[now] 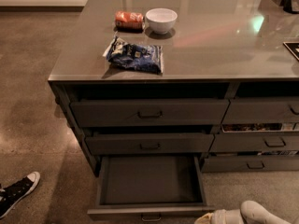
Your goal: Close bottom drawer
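The bottom drawer (150,181) of the wide three-drawer stack stands pulled far out, its dark inside bare. Its flat front (117,213) lies along the bottom edge of the camera view, with the small bail handle (150,217) at its centre. The two wide drawers above it (149,112) (149,143) sit almost flush. My gripper (210,217) is at the bottom edge, just right of the open drawer's front right corner, with the white arm (257,213) behind it to the right.
On the grey counter top (224,45) lie a blue snack bag (135,55), a white bowl (161,20) and an orange can (129,20). A narrower drawer stack (261,141) stands to the right, partly open. A person's black sneaker (16,192) rests on the floor at left.
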`<control>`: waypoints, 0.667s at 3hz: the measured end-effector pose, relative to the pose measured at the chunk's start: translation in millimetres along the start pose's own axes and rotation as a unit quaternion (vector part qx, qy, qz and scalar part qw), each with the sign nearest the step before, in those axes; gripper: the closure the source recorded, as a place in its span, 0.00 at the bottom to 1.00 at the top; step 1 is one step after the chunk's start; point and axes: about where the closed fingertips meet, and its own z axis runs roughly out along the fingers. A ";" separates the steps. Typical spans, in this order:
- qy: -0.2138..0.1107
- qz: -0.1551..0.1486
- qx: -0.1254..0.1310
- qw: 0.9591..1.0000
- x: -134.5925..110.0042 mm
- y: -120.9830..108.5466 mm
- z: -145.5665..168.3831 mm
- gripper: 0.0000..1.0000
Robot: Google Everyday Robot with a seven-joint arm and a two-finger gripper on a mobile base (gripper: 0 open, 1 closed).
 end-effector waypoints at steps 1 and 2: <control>-0.009 -0.015 0.013 1.000 -7.2 -9.1 13.0 1.00; -0.021 -0.036 0.024 0.999 -17.8 -18.0 20.0 0.81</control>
